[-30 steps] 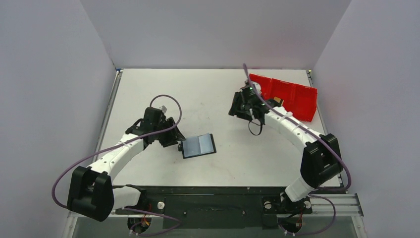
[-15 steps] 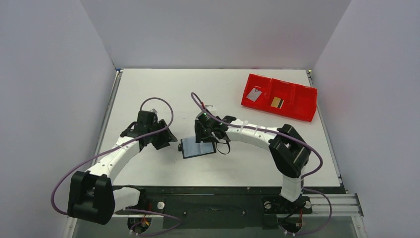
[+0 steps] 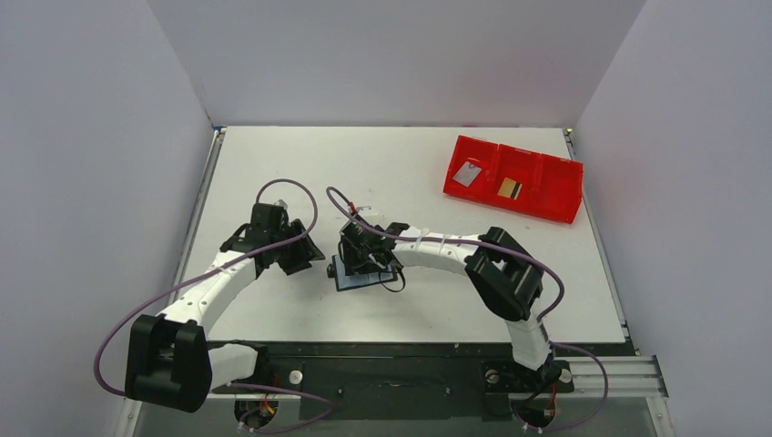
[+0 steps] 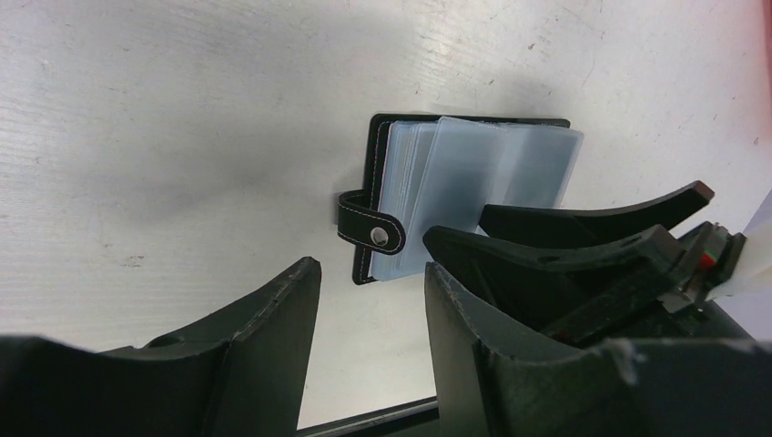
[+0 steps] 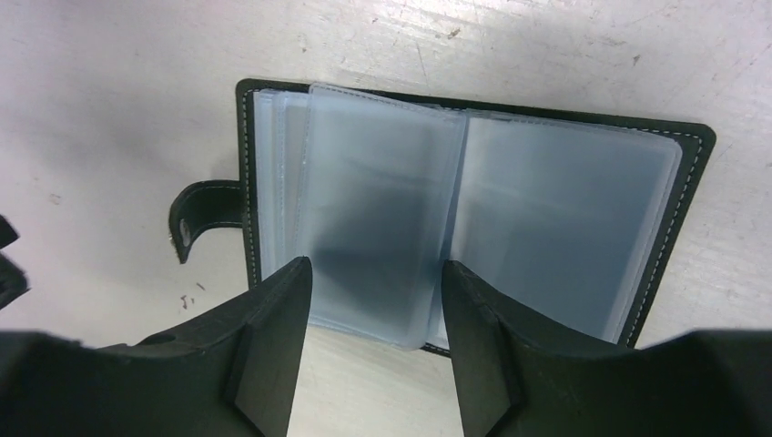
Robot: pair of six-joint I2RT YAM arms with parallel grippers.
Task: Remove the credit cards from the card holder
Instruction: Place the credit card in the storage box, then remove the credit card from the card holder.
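Note:
The card holder (image 5: 564, 218) lies open on the white table, its clear sleeves fanned and its snap strap (image 4: 371, 228) sticking out to the side. My right gripper (image 5: 375, 273) hovers open just over the sleeves of one page, with nothing between its fingers. A dark patch shows through that sleeve; I cannot tell whether it is a card. My left gripper (image 4: 371, 273) stands open a little to the left of the holder (image 3: 360, 280), apart from it. Two credit cards lie in the red tray (image 3: 555, 196): a silver-grey one (image 3: 469, 173) and a gold one (image 3: 510, 188).
The red tray sits at the table's back right, near the right wall. The right arm (image 3: 446, 244) stretches low across the middle of the table. In the left wrist view the right gripper's fingers (image 4: 592, 223) cover the holder's near side. White walls stand on three sides.
The right arm has swung from the red tray across to the card holder and now hovers over it. The left gripper drew back slightly left early on, then stayed still.

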